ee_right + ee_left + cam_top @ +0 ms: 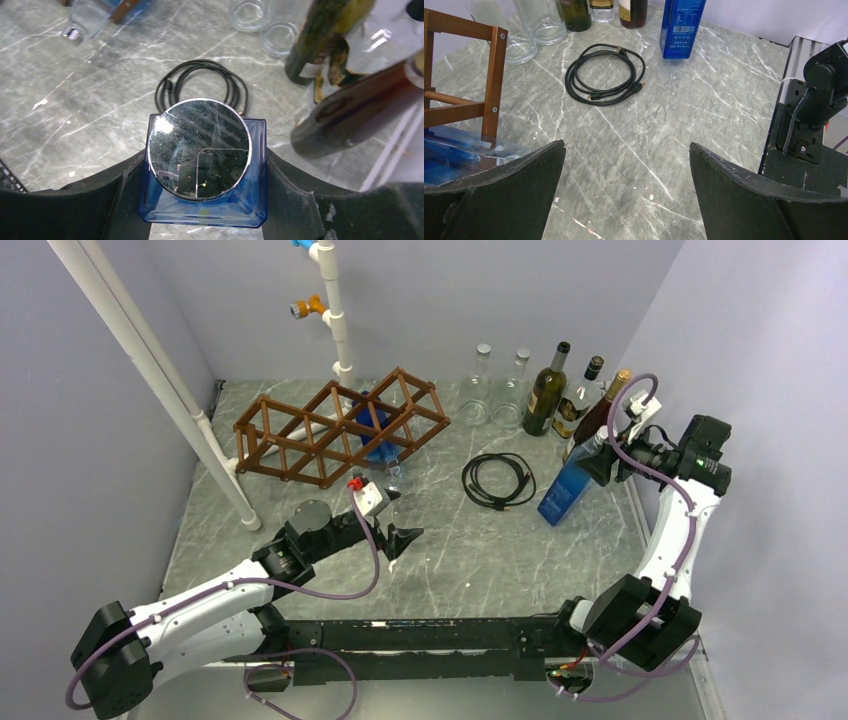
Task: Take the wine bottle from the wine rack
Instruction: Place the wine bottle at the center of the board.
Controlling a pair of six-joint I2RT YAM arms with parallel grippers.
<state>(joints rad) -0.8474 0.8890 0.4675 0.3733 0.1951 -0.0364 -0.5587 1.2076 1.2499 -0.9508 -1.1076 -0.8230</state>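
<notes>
- Lying in the wine rack (pixel 310 435), far left on the counter (pixel 450 560), a blue bottle (pixel 375 435) points its neck toward the near side.
- My left jaws hang released just near of the rack, touching nothing.
- My right jaws are clenched on a second blue bottle (pixel 566 490), which is held in the air at the right beside a coiled black cable (pixel 498 480).

black cable (pixel 498 481), 2 clear glass bottles (pixel 478 392)

Bare table (pixel 664 130) lies open between wine rack (pixel 494 75) and coiled cable (pixel 571 77); standing bottles (pixel 545 395) crowd the back.
</notes>
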